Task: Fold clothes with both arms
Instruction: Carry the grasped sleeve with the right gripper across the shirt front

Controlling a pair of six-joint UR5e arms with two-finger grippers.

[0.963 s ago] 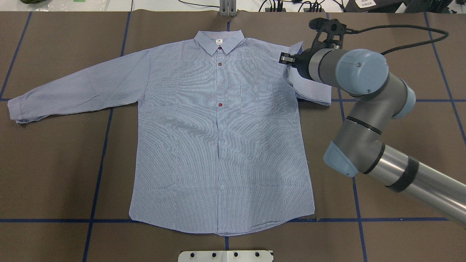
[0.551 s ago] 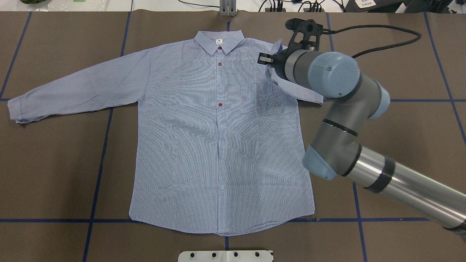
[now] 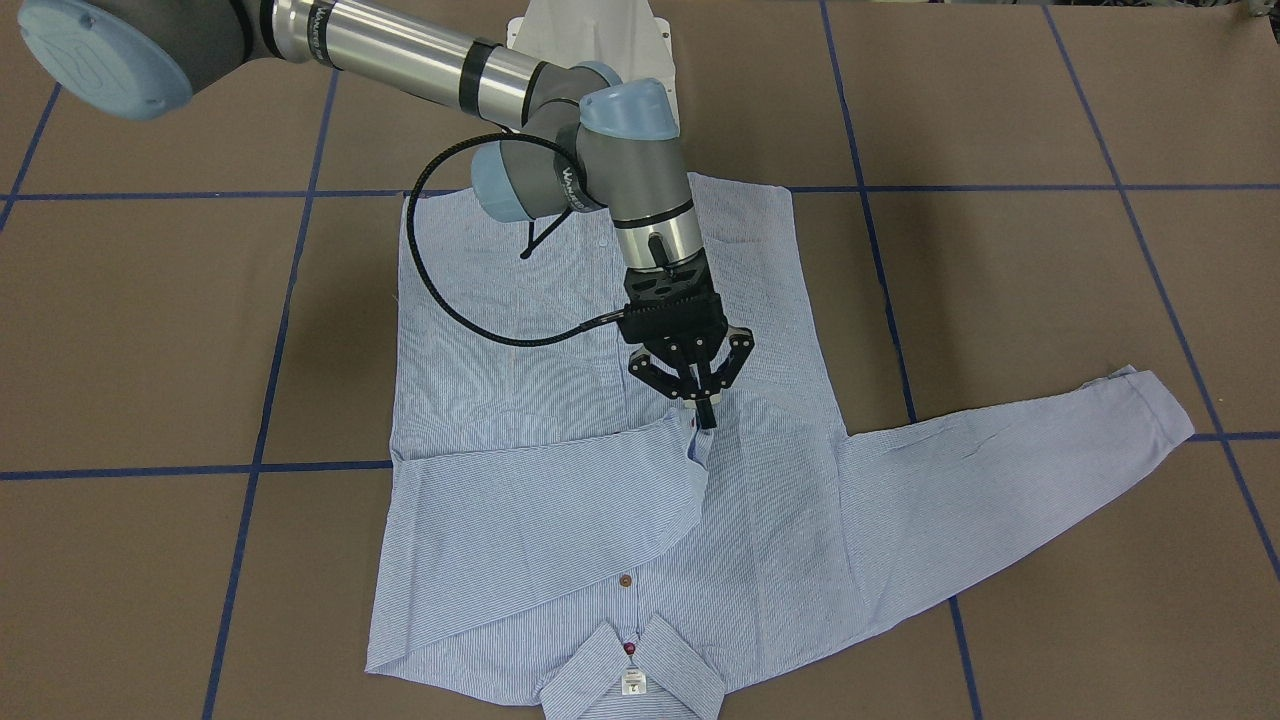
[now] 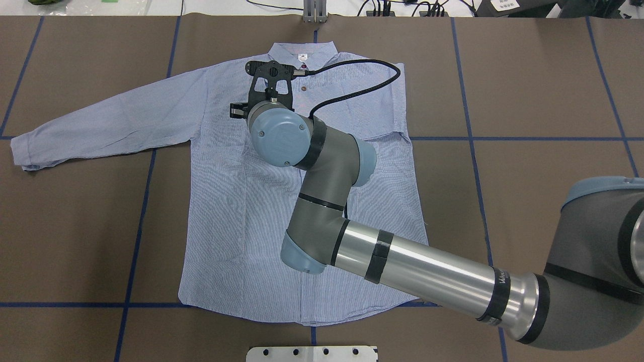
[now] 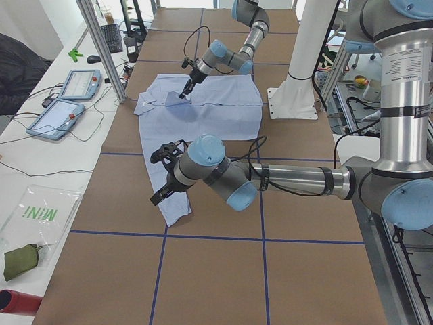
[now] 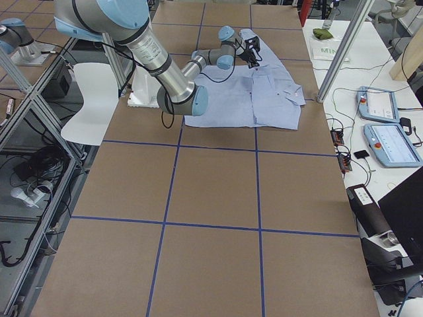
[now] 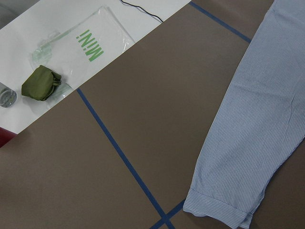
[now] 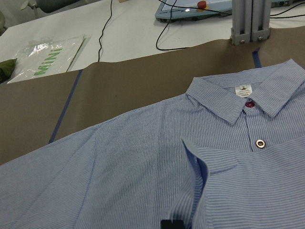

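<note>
The light blue striped shirt (image 4: 241,211) lies flat, front up, collar (image 3: 632,672) at the table's far side. My right gripper (image 3: 700,412) is shut on the cuff of the shirt's left sleeve (image 3: 540,500), which is folded across the chest past the button line. In the right wrist view that cuff (image 8: 196,162) stands up just ahead of the fingertips. The other sleeve (image 4: 100,125) stretches out flat. The left gripper (image 5: 157,196) hovers by that sleeve's cuff (image 7: 224,210) and shows only in the exterior left view, so I cannot tell its state.
Blue tape lines (image 4: 136,241) grid the brown table. A white mounting plate (image 4: 312,353) sits at the near edge and a metal post (image 4: 314,12) at the far edge. A plastic bag and green pouch (image 7: 42,83) lie on the white bench beyond the far edge, toward the left.
My right gripper has carried the sleeve cuff leftward, from the shirt's left shoulder across the chest to past the buttons. The sleeve now lies folded over the front.
</note>
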